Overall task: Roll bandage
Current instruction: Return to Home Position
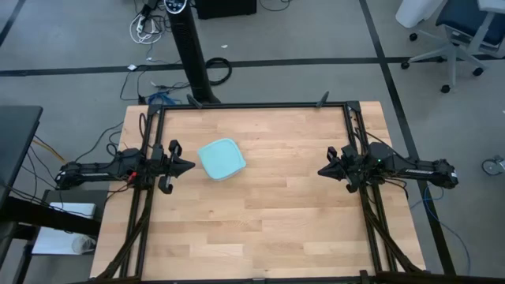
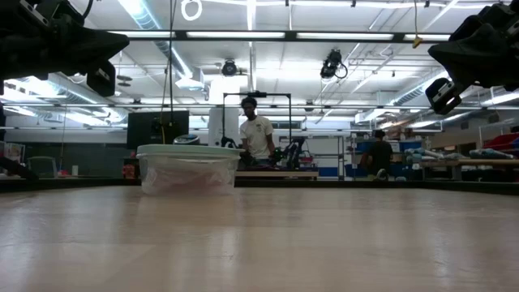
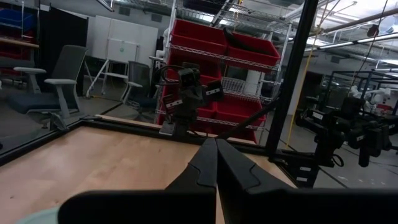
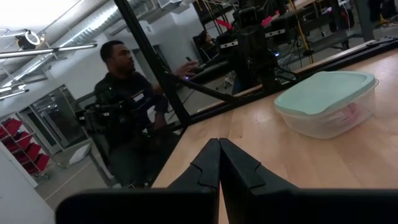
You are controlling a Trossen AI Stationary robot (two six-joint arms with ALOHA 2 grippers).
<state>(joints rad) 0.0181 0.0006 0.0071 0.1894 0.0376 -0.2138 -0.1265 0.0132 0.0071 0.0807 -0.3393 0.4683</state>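
Clenched on nothing, the left gripper point(image 1: 180, 166) is seen in the high view at the left edge of the table point(image 1: 260, 229), and the right gripper point(image 1: 325, 170) is parked opposite at the right edge, likewise closed and empty. Between them, nearer the left arm, a light-blue square container point(image 1: 221, 158) is set. In the low view the container is shown with clear walls and its lid point(image 2: 188, 150) seated on top; a pale, crinkled mass with a faint reddish tint is held inside, and both arms are kept high and well apart from it, while a person point(image 2: 257, 134) is seen in the room behind. In the left wrist view the two dark fingers are pressed tip to tip with nothing between them. In the right wrist view the same closed, empty pose is shown, and the bandage point(image 4: 349, 112) can be made out as a red patch through the container's wall, under the lid. The bandage is judged light, soft and easily squashed, so it would best be gripped gently across the middle of the roll. Whether it is wrapped cannot be told.
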